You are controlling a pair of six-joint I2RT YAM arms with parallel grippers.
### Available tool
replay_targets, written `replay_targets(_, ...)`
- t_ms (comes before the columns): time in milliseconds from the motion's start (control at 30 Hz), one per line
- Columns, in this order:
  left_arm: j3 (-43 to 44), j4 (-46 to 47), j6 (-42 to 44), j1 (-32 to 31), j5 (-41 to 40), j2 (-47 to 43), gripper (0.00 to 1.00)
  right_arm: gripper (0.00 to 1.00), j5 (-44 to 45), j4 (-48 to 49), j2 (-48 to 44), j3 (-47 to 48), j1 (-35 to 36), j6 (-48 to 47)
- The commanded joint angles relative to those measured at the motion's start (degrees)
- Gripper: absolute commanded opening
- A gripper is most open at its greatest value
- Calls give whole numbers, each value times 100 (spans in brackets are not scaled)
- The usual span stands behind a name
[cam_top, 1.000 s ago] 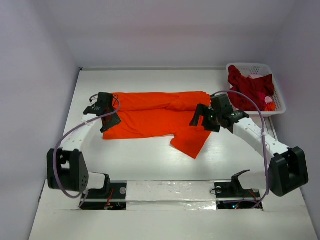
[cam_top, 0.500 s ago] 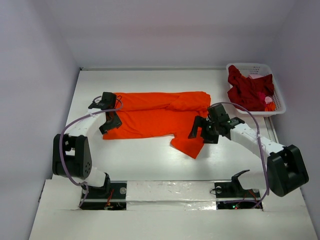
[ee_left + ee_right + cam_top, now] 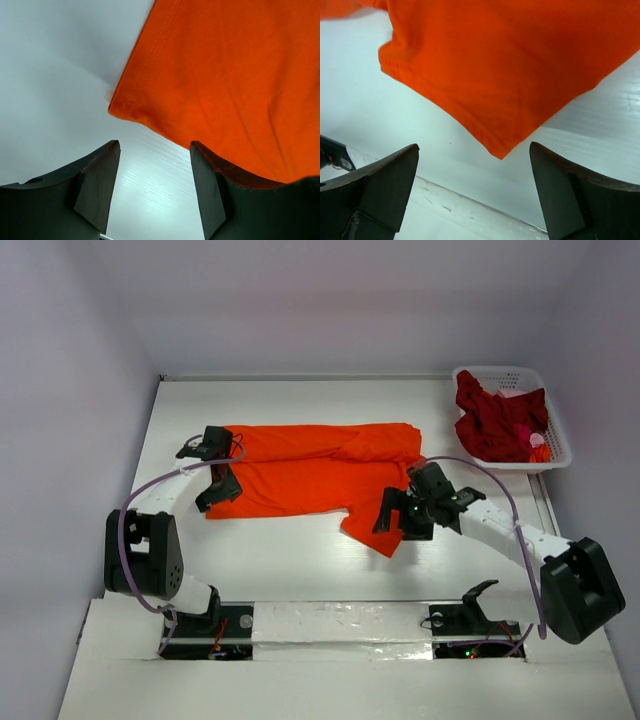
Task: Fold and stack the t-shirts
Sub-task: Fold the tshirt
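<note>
1. Two grippers sit at opposite ends of the orange t-shirt point(image 3: 310, 468), which lies spread across the middle of the white table point(image 3: 290, 560) in my top view, one flap hanging toward the lower right.
2. Left gripper point(image 3: 220, 466) is at the shirt's left edge. In my left wrist view its fingers point(image 3: 97, 185) stand apart with only bare table between them; the hemmed corner of the shirt sits just above the gap, not inside it.
3. Right gripper point(image 3: 398, 522) is at the lower-right flap. In my right wrist view its fingers point(image 3: 385, 185) are spread wide and grip nothing; the flap's pointed corner hangs at mid-frame just above the gap.
4. Neither gripper has cloth pinched, as far as I can see.
5. Dark crimson t-shirts point(image 3: 492, 420) are bunched in the white basket point(image 3: 500, 371) at the upper right of the top view, well apart from both arms. Something small and orange shows at the basket's right side; I cannot tell what it is.
</note>
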Motion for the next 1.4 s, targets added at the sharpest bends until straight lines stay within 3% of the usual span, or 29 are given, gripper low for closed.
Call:
replay_targets(0, 57, -269, 6, -10, 65, -3, 55, 97, 16, 120, -181, -120, 187, 108)
replay_targets(633, 1278, -805, 164, -10, -461, 499, 54, 94, 789, -205, 223, -77, 1023, 600)
replay_targets(1000, 1323, -806, 260, -10, -427, 428, 54, 88, 1632, -12, 680, -68, 1198, 1189)
replay_targets(1100, 1296, -805, 304, -10, -453, 384, 54, 84, 1642, 102, 925, -42, 1198, 1277)
replay_targets(1200, 1296, -806, 348, -10, -523, 340, 55, 72, 1615, 182, 1076, -59, 1198, 1348)
replay_targets(1233, 1288, -797, 357, 60, -549, 323, 55, 62, 1633, 182, 1076, -77, 1198, 1365)
replay_targets(1267, 1279, -788, 366, 130, -532, 314, 55, 57, 1642, 182, 1067, -77, 1198, 1365)
replay_targets(1367, 1305, -797, 419, 210, -497, 288, 55, 55, 1703, 129, 1041, -68, 1198, 1365)
